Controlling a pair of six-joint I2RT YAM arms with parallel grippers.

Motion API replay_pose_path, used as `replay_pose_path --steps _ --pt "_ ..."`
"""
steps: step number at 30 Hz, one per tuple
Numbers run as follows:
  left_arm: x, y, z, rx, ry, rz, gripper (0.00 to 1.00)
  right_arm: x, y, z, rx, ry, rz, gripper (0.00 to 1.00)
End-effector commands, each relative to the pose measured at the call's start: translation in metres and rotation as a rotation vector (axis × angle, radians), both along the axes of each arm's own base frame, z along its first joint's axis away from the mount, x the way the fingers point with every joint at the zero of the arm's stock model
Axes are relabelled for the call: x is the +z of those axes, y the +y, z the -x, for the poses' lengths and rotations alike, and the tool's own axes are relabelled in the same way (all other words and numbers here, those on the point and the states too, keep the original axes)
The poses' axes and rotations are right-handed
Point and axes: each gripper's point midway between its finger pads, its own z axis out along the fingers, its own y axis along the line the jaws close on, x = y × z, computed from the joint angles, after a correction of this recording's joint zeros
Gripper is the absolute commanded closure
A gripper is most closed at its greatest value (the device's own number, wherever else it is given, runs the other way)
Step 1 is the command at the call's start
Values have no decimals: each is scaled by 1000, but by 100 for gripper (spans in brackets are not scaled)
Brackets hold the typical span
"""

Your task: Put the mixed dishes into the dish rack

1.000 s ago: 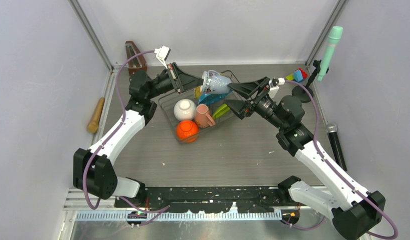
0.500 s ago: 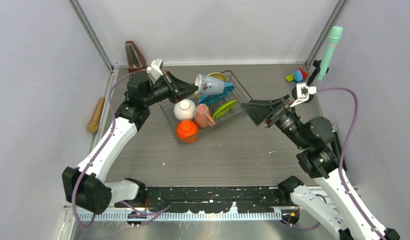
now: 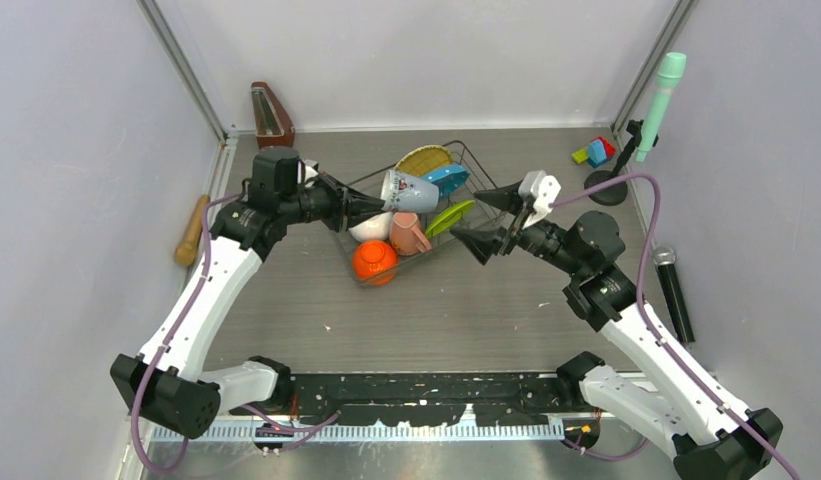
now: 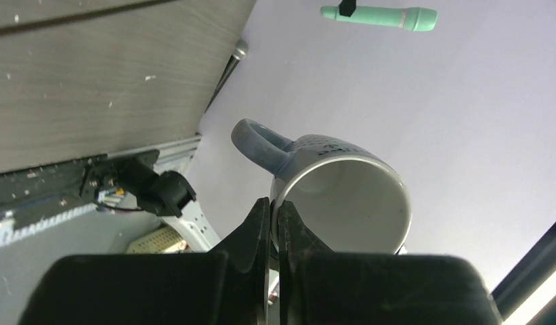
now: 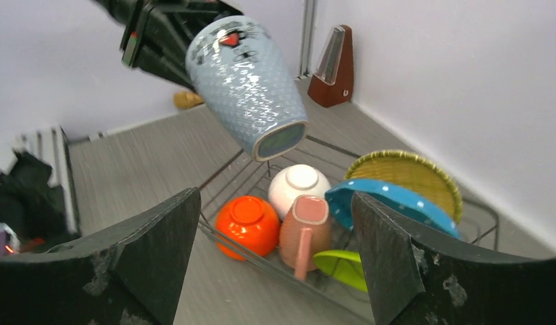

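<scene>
The left claw (image 3: pixel 371 203) is clamped tight on the rim of the small grey-blue mug (image 3: pixel 408 190), just beside its handle (one finger inside the mouth, the other outside). The mug lies on its side in the air, its base pointing to 3 o'clock in the top view. It hangs over the dish rack (image 3: pixel 483 172), clear of the dishes under it.

The rack stands on the surface (image 3: pixel 436 310) toward 12 o'clock from the arm bases. In its 7 o'clock corner the orange bowl (image 3: pixel 374 261) sits upside down. The white bowl (image 3: pixel 369 228), also bottom up, is just beside it toward 12 o'clock and partly hidden beneath the held mug. The salmon-pink mug (image 3: pixel 408 234) stands bottom up close beside both bowls. The lime green plate (image 3: pixel 448 217) leans at its 2 o'clock. The teal-blue plate (image 3: pixel 448 178) and the round yellow woven plate (image 3: pixel 424 159) lean on edge at the rack's 12 o'clock end.

The right claw (image 3: pixel 468 215) is spread wide and holds nothing. It faces the rack from its 3 o'clock side.
</scene>
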Motion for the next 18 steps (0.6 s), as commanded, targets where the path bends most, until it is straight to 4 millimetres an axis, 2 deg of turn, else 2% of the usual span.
replay_pose_path --steps 1,3,8,12,15,18 --pt "30 -5 28 -67 50 112 100 17 7 17 94 -423 156 13" --pt "31 -5 31 -78 55 119 100 15 12 22 133 -469 181 13" --pt "24 -7 38 -118 77 119 100 24 23 33 225 -502 172 13" --pt "21 -7 40 -128 69 113 100 24 32 26 250 -477 166 13" --pt "25 -8 40 -139 25 117 100 30 36 24 255 -472 126 12" --pt "28 -11 42 -167 13 132 100 28 40 20 271 -452 123 12"
